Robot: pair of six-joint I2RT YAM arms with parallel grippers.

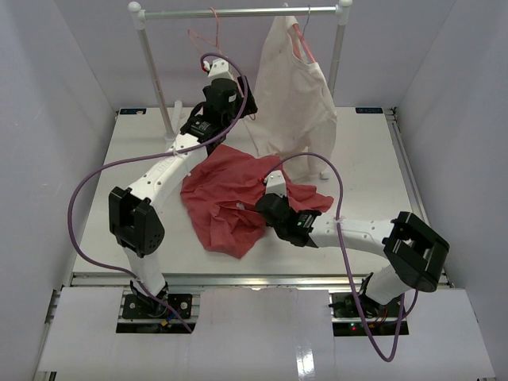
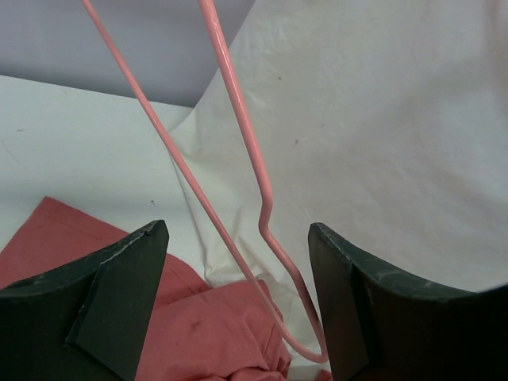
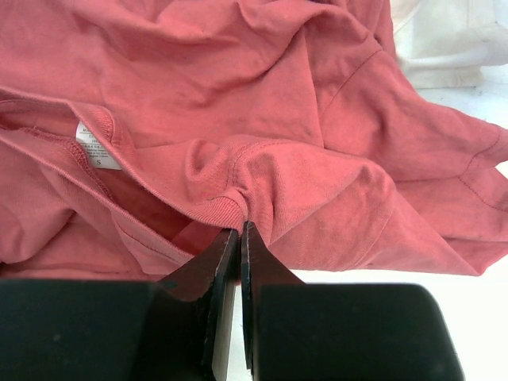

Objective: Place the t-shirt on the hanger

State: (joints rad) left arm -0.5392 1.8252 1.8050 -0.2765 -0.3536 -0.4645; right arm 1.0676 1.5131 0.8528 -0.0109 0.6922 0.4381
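The salmon t-shirt (image 1: 226, 198) lies crumpled on the white table. My right gripper (image 1: 267, 205) is shut on its ribbed collar (image 3: 230, 208), with the fingertips together (image 3: 240, 230) and the rest of the shirt (image 3: 262, 95) spread beyond. The bare pink wire hanger (image 1: 198, 38) hangs from the rail. My left gripper (image 1: 240, 106) is raised to it and open. In the left wrist view the hanger's lower corner (image 2: 246, 131) sits between the jaws of the left gripper (image 2: 238, 302), close to the right finger, and the t-shirt (image 2: 214, 325) lies below.
A cream garment (image 1: 294, 103) hangs on a second pink hanger (image 1: 304, 44) on the rail (image 1: 238, 12), right beside the bare hanger; it fills the left wrist view's background (image 2: 381, 119). The rail's posts (image 1: 155, 71) stand at the table's back. Purple cables loop off both arms.
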